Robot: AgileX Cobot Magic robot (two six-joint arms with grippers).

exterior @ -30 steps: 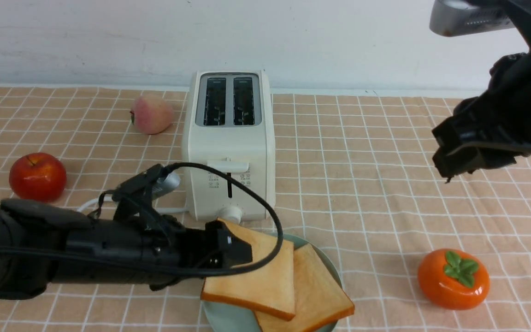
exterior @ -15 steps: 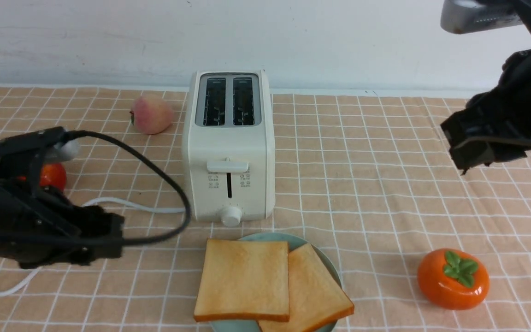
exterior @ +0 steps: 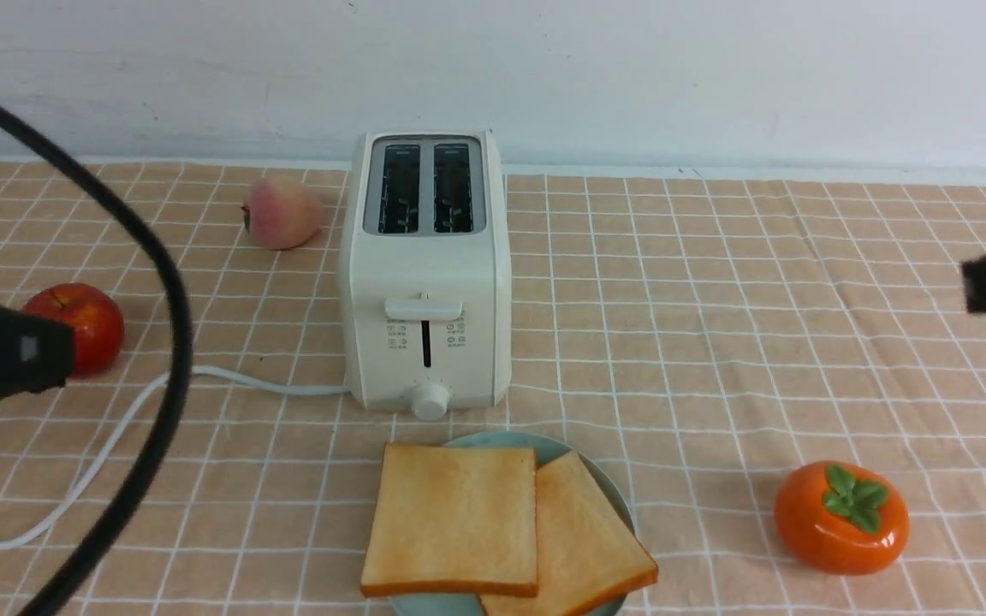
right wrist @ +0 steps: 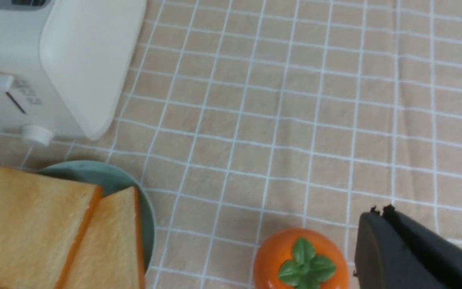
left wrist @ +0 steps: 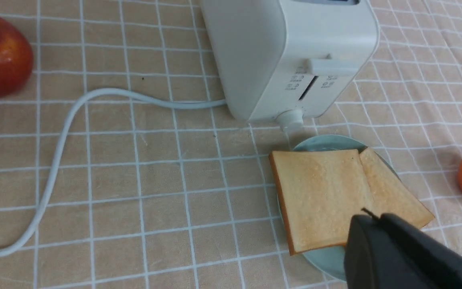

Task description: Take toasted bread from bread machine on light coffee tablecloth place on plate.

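Note:
Two slices of toasted bread lie flat on the mint-green plate [exterior: 493, 440] in front of the toaster [exterior: 424, 274]. The left slice [exterior: 450, 518] overlaps the right slice [exterior: 587, 547]. Both toaster slots show empty. My left gripper [exterior: 61, 358] is at the far left edge, shut and empty, well clear of the plate. In the left wrist view its jaws [left wrist: 375, 216] are pressed together above the toast [left wrist: 319, 196]. My right gripper [exterior: 972, 287] is at the far right edge. The right wrist view shows it [right wrist: 379, 210] shut and empty next to the persimmon.
The peach-tan grid tablecloth [exterior: 698, 342] covers the table. A red apple [exterior: 82, 325] and a peach [exterior: 282, 212] lie left of the toaster. An orange persimmon [exterior: 841, 517] is at the front right. The white cord [exterior: 116, 428] trails left. My left arm's black cable [exterior: 169, 342] arcs across.
My left gripper let go of the left slice, which now lies flat on the plate, and pulled back to the left edge. My right arm withdrew to the right edge.

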